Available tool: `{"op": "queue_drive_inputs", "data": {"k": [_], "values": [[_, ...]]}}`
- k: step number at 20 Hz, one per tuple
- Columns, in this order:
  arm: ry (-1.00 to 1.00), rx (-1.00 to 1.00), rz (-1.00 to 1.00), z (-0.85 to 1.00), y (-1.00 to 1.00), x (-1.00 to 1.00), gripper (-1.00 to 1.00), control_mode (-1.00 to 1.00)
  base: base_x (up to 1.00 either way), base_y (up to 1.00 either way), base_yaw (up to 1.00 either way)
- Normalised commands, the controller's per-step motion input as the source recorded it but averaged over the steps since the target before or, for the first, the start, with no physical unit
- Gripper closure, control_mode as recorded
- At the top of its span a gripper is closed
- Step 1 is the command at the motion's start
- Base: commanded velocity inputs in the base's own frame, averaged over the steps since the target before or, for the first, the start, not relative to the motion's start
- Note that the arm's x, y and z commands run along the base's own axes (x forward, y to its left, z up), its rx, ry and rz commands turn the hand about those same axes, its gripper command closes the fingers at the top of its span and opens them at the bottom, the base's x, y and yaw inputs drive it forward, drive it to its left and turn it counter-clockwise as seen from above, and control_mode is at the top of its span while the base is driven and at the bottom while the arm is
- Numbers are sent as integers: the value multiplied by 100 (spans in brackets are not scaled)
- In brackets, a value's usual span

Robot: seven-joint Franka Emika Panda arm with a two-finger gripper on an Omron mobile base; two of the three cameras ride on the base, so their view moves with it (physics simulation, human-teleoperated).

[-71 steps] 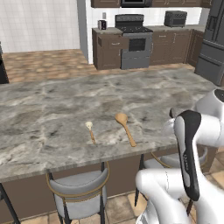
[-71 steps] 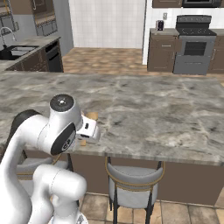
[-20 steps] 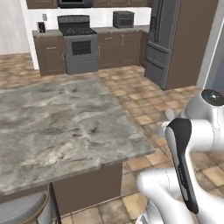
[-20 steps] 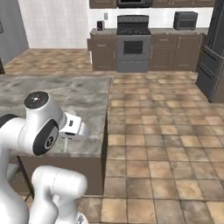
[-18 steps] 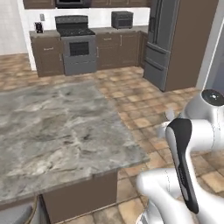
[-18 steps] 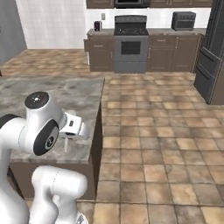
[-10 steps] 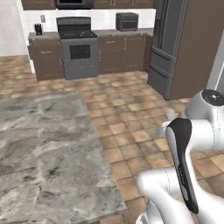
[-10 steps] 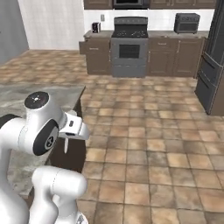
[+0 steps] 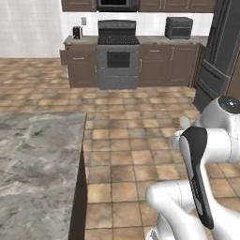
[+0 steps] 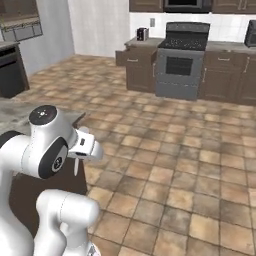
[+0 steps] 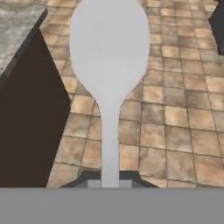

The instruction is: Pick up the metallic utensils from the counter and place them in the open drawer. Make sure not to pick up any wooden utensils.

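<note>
1. Counter (image 9: 33, 159), grey marbled top, sat at left; brown tile floor (image 9: 140, 140) beyond.
2. Stove (image 9: 118, 54) stood btwn dark cabinets; open drawer (image 9: 77, 56) just left.
3. Gripper (image 11: 110, 181) clamped on pale grey spoon (image 11: 109, 65).

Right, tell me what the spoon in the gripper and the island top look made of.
The spoon: flat pale grey with no wood grain, so probably metal, though a plain render leaves it open. The counter: grey-beige, mottled veining, looks like polished marbled stone.
</note>
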Motion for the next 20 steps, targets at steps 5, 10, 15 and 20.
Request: {"op": "queue_drive_inputs", "data": {"k": [5,10,15,20], "values": [[0,0,0,0,0,0,100,100,100,-86,45],[0,0,0,0,0,0,100,100,100,-81,46],[0,0,0,0,0,0,100,100,100,-78,46],[0,0,0,0,0,0,100,100,100,-82,45]]}}
